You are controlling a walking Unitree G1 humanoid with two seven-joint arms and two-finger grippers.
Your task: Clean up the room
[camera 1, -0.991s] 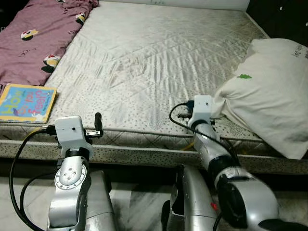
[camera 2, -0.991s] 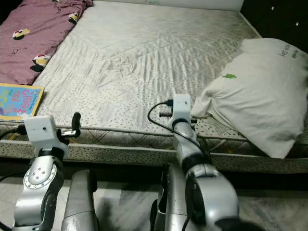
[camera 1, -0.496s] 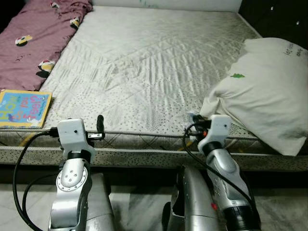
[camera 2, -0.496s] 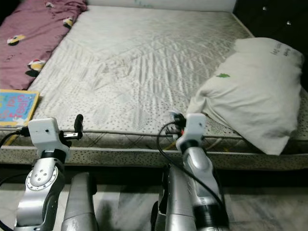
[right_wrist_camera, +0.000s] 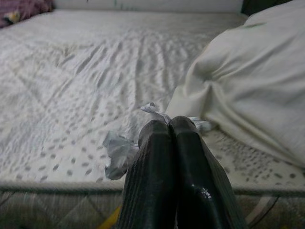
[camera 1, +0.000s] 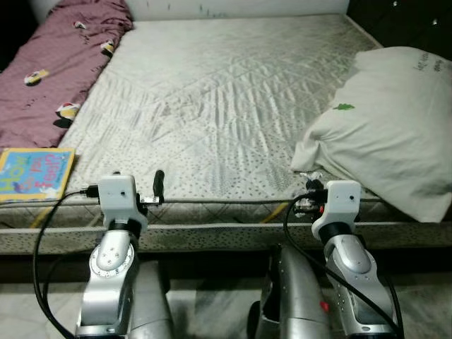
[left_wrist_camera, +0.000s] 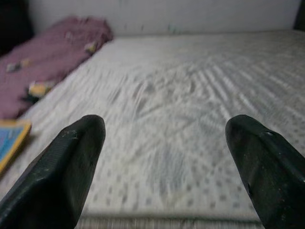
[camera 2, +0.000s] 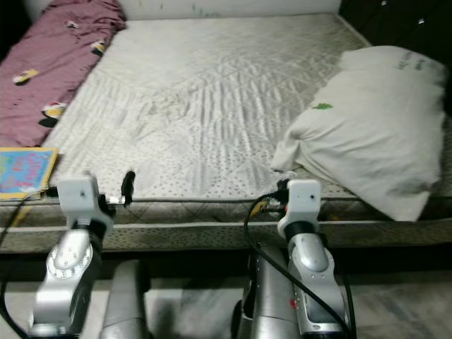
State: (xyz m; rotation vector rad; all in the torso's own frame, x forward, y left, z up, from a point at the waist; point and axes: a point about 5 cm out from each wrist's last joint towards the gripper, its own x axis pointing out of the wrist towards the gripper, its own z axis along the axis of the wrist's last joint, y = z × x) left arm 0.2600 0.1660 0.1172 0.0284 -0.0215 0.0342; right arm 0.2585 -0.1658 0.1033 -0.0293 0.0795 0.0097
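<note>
My right gripper (right_wrist_camera: 171,125) is at the mattress's front edge, just short of the corner of the white pillow (camera 1: 388,120). Its fingers (right_wrist_camera: 157,157) are pressed together on a crumpled clear wrapper (right_wrist_camera: 116,152), which sticks out to the side and behind the tips. From the head view the wrapper (camera 1: 308,176) is a small pale scrap at the right gripper (camera 1: 311,192). My left gripper (camera 1: 157,186) hovers open over the same edge farther left, its fingers (left_wrist_camera: 71,162) wide apart with only bare mattress (left_wrist_camera: 162,119) between them.
A colourful children's book (camera 1: 32,173) lies at the bed's front left corner. A maroon blanket (camera 1: 60,67) runs along the left side. The pillow takes up the right side. A strip of floor (camera 1: 212,311) lies below the bed frame.
My right gripper has drawn back from the pillow's corner to the mattress edge, bringing the wrapper with it. The view has shifted, so the camera moved. The left gripper stays open.
</note>
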